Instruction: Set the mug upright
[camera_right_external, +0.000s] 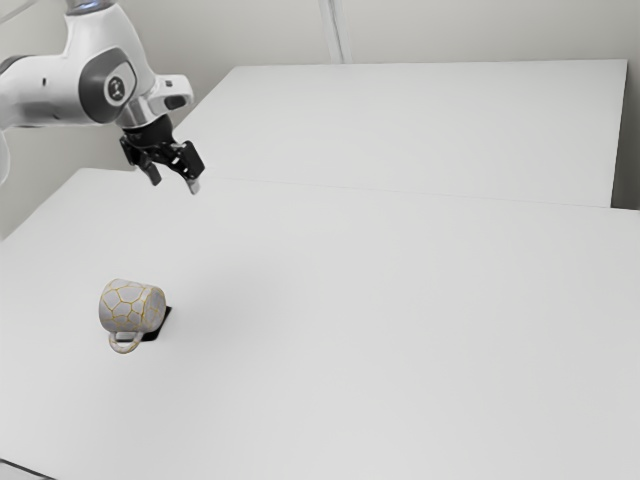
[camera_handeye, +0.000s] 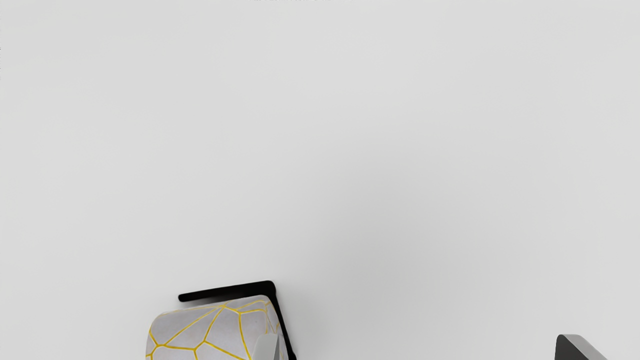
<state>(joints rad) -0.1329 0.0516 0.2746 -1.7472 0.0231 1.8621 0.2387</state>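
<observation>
Right now, the mug (camera_right_external: 128, 306) lies on its side on the white desk (camera_right_external: 380, 330), toward the exterior view's left. It is pale grey with a net of yellow lines, and its handle (camera_right_external: 125, 345) points to the near side in the exterior view. A flat black object (camera_right_external: 158, 325) is partly hidden by the mug — in the wrist view, two of its edges run out around the mug and meet at a rounded corner. I cannot tell what it is.

The claw (camera_right_external: 174, 181) is open and empty, up in the air above the desk and well apart from the mug. In the wrist view its fingers stand wide apart — one overlaps the mug's patterned side in that view, the other has bare desk behind it. A pale wall (camera_right_external: 480, 30) rises at the back.
</observation>
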